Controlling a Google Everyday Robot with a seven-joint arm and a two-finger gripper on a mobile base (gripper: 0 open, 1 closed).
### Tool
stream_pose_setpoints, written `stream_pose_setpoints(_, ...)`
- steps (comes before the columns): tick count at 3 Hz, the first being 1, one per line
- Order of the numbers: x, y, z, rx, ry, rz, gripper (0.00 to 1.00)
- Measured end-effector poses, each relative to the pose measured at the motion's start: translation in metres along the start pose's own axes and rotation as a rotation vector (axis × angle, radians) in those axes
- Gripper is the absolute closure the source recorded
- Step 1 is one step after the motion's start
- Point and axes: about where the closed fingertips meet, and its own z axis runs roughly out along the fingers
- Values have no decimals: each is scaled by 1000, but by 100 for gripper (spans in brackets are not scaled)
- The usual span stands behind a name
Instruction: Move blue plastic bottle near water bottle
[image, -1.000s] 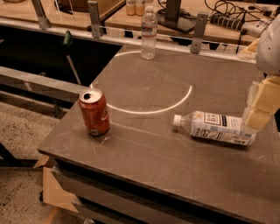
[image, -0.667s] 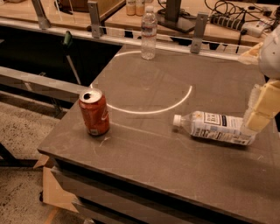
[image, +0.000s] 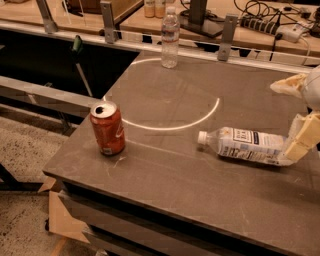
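1. Where the table (image: 165, 185) meets the right edge of view, the gripper (image: 300, 144) slants down against the base of the blue plastic bottle (image: 247, 144); its jaws are wide open.
2. That bottle lies sideways, cap pointing left; the water bottle (image: 170, 37) stands well apart.

A red soda can (image: 108, 129) stands upright on the grey table (image: 165, 180).

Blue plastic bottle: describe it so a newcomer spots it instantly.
On the dark grey table, look right of the white arc. A clear plastic bottle with a white cap lies on its side, base beside the pale gripper at the right edge. Unlike the slim upright water bottle at the far edge, it has a big white label.
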Motion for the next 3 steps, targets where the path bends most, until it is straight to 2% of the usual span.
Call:
stream_pose_setpoints(1, 13, -4, 18, -22, -12, 11, 0)
stream_pose_setpoints(2, 27, -5, 34, -29, 1, 48, 10)
stream_pose_setpoints(3, 36, 1, 49, -48, 29, 70, 28)
